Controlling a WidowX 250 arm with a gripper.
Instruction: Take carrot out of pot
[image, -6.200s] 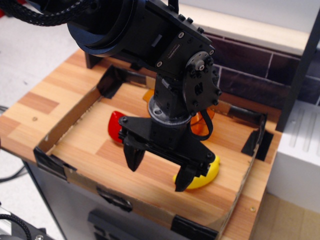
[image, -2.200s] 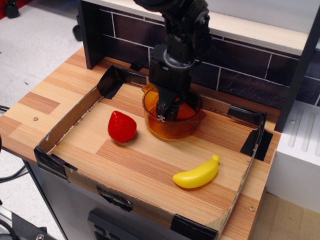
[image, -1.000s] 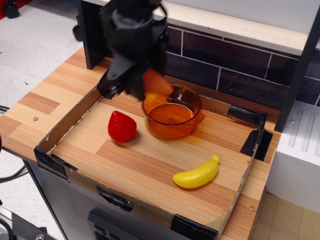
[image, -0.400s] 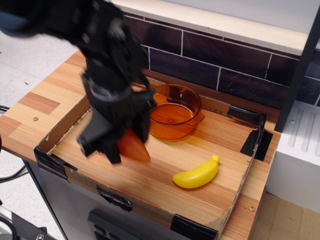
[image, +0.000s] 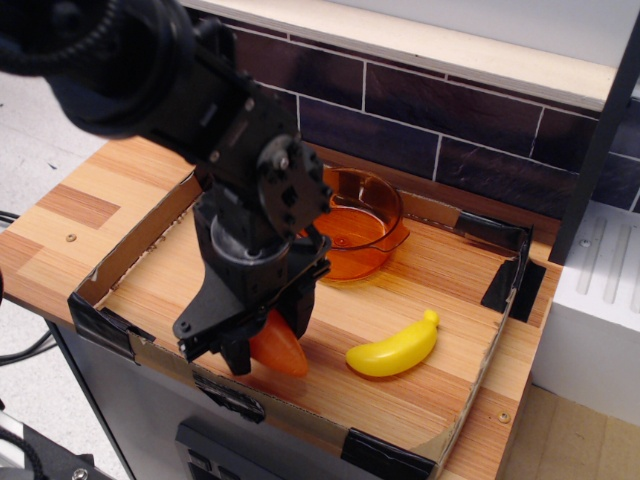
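Note:
The orange carrot (image: 280, 347) is held in my gripper (image: 258, 345), low over the wooden tray floor near the front edge, outside the pot. The black fingers (image: 228, 340) are shut on the carrot's thick end, its tip pointing right. The amber translucent pot (image: 360, 222) stands at the back middle of the tray and looks empty; my arm covers its left part.
A yellow banana (image: 396, 347) lies just right of the carrot. The strawberry is hidden behind my arm. The cardboard tray wall (image: 130, 255) with black tape corners rings the area. A dark tiled wall (image: 470, 140) stands behind.
The gripper took the carrot from the pot, lifted it out, and carried it forward and down toward the tray's front. The pot has shifted a little to the left.

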